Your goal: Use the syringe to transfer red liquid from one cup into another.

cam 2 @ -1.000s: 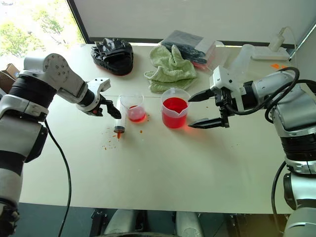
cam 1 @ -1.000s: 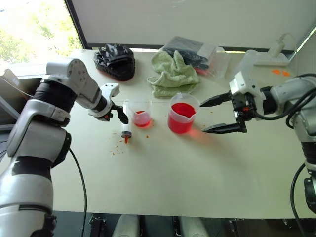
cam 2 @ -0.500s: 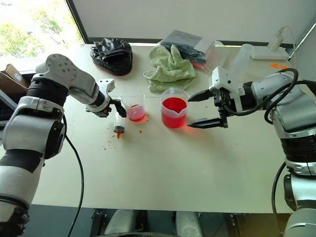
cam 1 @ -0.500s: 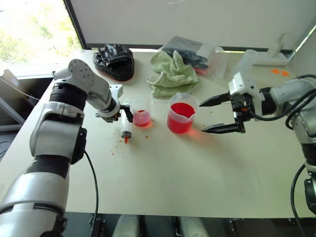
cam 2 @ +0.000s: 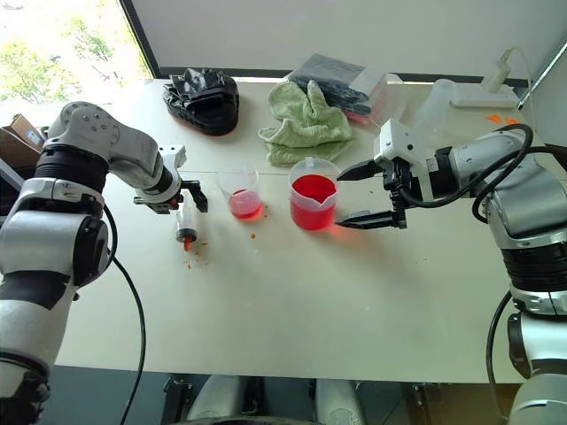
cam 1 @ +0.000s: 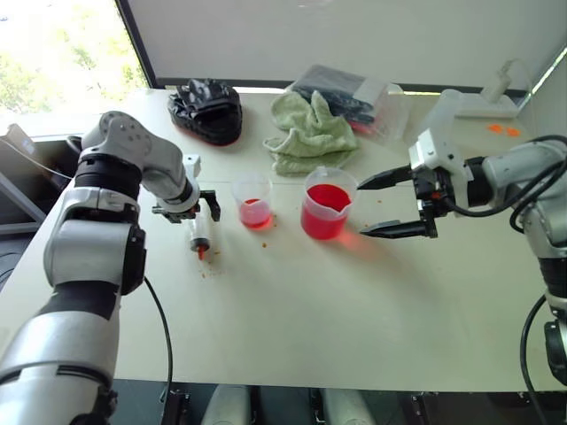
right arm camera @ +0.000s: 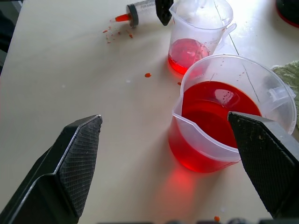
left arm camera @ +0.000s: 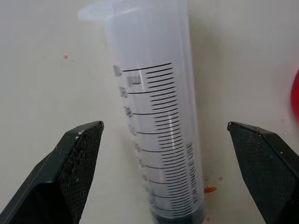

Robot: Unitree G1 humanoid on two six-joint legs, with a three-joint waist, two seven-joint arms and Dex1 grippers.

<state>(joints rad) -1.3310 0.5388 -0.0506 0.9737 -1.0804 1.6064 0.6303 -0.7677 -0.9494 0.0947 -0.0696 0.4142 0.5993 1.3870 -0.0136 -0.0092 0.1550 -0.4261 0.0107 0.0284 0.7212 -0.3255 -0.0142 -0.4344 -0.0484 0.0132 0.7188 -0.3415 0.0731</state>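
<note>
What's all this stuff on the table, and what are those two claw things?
syringe: one, clear with an orange-red tip, lying on the table left of the small cup
small cup: one, clear, a little red liquid inside, left of the beaker
beaker: one, clear with a spout, much red liquid, mid-table
red droplets: several, on the table near the syringe tip
towel: one, pale green, crumpled behind the cups
black padded thing: one, far left of the table
clear bag: one, dark contents, behind the towel
table: one, cream
left gripper: black fingers open, straddling the syringe
right gripper: black fingers open, just right of the beaker
</note>
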